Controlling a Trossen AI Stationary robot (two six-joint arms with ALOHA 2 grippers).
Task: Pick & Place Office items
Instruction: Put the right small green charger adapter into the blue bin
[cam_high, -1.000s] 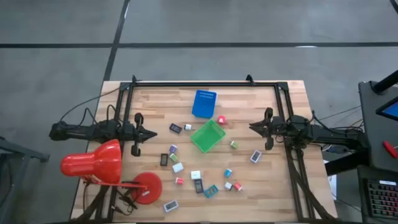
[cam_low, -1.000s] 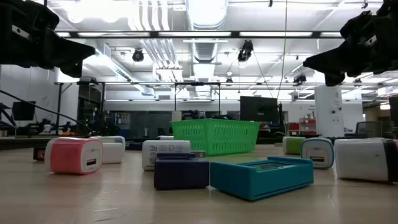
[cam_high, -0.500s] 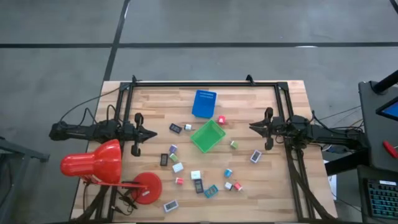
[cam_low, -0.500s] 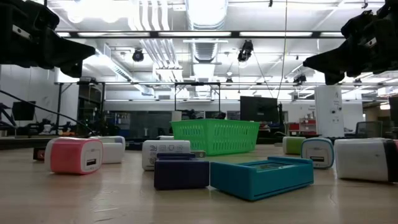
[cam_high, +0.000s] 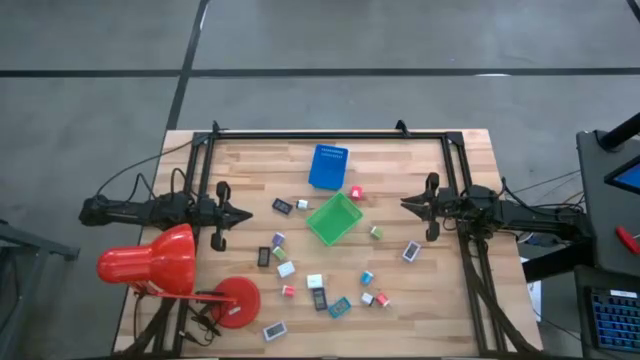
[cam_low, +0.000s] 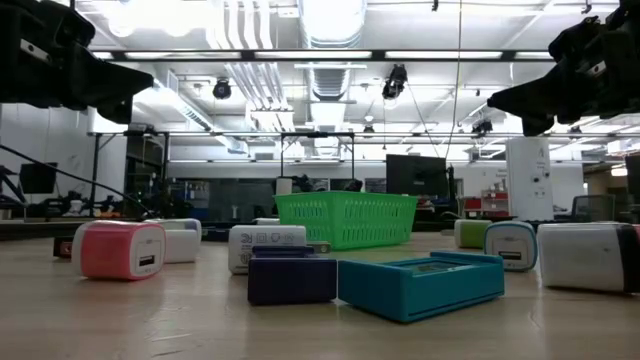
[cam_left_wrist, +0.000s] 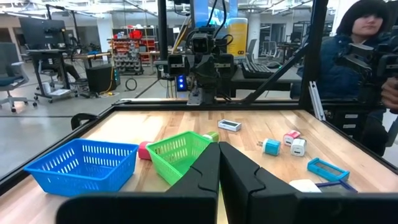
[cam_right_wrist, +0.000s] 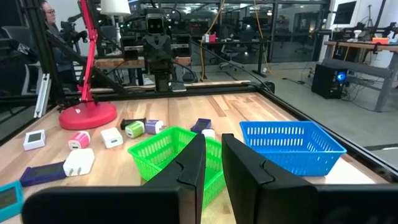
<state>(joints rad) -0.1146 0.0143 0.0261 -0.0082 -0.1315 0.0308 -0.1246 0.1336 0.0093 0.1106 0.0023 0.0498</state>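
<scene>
Left hand (cam_high: 247, 214) clenched tight, fingertips pressed together on nothing, held above the left side of the table (cam_high: 440, 290) and aimed toward the middle. Right hand (cam_high: 404, 205) mirrored on the far side, also raised, fingers parted by only a narrow slit and grasping nothing (green mesh visible through the gap in its own wrist view). No difference found against the pictures from a second ago: same poses, same grip on both sides, not one piece shifted. Reads as a pause at the ready rather than a step under way, so probably no real progress on the sorting yet. Between the two hands, green tray (cam_high: 334, 219) near the centre and blue tray (cam_high: 328, 166) just behind it, both looking bare inside. Office items (cam_high: 314, 282) strewn loose on the wood, mostly in front of the green tray and spreading toward the near edge, all outside the trays; pink cube (cam_high: 355, 193) just beside the green tray's corner. Red lamp (cam_high: 160, 262) at the left front corner, well apart from the trays. Beyond the table, a person (cam_left_wrist: 367, 37) in a dark jacket, standing clear of both arms. Likely next need: widening one hand before descending on a nearby piece.
</scene>
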